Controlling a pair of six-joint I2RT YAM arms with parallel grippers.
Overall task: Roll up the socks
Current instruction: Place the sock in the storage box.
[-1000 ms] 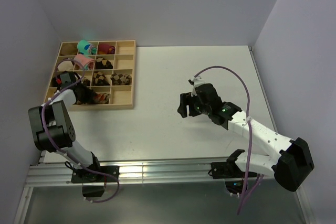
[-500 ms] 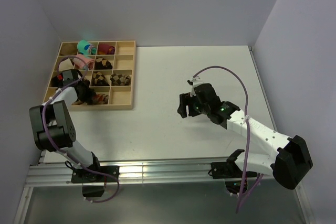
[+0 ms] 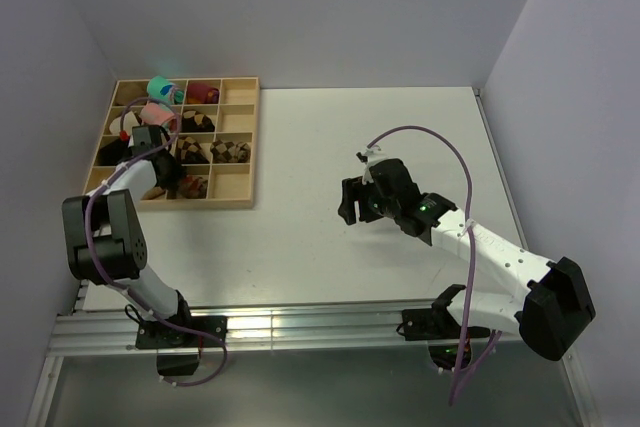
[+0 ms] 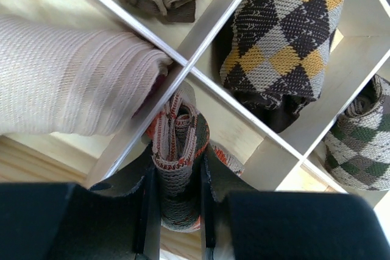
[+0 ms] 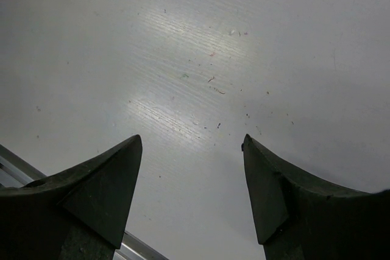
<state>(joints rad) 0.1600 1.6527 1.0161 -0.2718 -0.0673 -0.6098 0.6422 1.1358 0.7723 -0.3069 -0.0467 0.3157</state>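
The sock [image 4: 178,150], tan knit with dark brown and orange-red diamonds, is folded into a narrow bundle and pinched between my left gripper's [image 4: 175,178] fingers. It sits in a cell of the wooden tray [image 4: 250,111]. In the top view the left gripper [image 3: 165,175] is low over the tray's front left cells, and the sock's patterned end [image 3: 192,187] shows beside it. My right gripper [image 3: 347,203] is open and empty above the bare white table [image 5: 201,59]; its wrist view [image 5: 192,141] shows nothing between the fingers.
The wooden tray [image 3: 236,201] stands at the back left with many small cells. It holds a pink roll [image 4: 67,80], a brown-and-yellow argyle roll [image 4: 286,35], a brown-and-cream argyle roll [image 4: 365,144], and teal [image 3: 160,88] and maroon [image 3: 204,93] rolls at the back.
My left wrist has swung mostly to the right while staying shut on the sock. The right arm has barely moved.
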